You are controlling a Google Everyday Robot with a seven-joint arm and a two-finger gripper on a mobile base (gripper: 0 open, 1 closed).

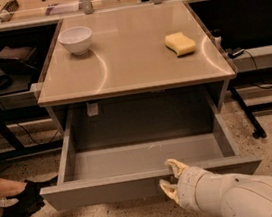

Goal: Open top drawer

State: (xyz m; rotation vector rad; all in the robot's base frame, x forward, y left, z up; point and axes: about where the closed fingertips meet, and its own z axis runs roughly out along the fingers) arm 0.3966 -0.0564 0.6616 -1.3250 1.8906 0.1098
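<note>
The top drawer [102,190] under the beige table is pulled far out, and its shallow grey tray [128,158] shows with small pale scratches right of centre. My gripper [170,176], on a white arm coming from the lower right, is at the middle of the drawer's front panel. One fingertip [177,165] lies over the panel's top edge and the other is against its outer face, so the panel sits between them.
The beige tabletop [135,65] carries a white bowl [76,39] at the back left and a yellow sponge [180,43] at the back right. A person's black shoe [18,205] is on the floor left of the drawer. Dark shelving stands on both sides.
</note>
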